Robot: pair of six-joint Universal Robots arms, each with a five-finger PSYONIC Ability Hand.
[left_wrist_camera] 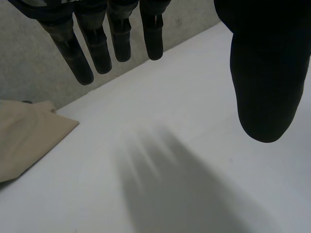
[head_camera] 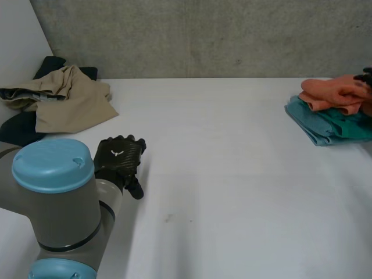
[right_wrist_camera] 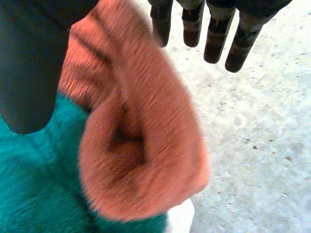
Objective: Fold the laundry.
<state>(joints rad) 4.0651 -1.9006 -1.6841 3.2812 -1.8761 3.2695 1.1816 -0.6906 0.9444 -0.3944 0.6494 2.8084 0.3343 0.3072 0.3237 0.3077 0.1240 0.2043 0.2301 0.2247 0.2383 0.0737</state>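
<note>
So, roughly half done, one pile remaining.
Orange towel (head_camera: 334,92) on teal towel (head_camera: 325,127) look folded, right edge; beige clothes (head_camera: 72,104) crumpled upper left. My left hand (head_camera: 119,158) and right hand (right_wrist_camera: 26,68) both released, holding nothing.

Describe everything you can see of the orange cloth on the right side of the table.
The orange cloth is salmon-coloured and fuzzy, like fleece or towelling. It is loosely folded into a soft bundle; one end is rolled over, leaving a dark hollow in the fold. It lies on top of the teal cloth at the far right of the white table. The right hand is open over it, thumb on one side and straight fingers on the other; whether it touches the cloth cannot be told.
</note>
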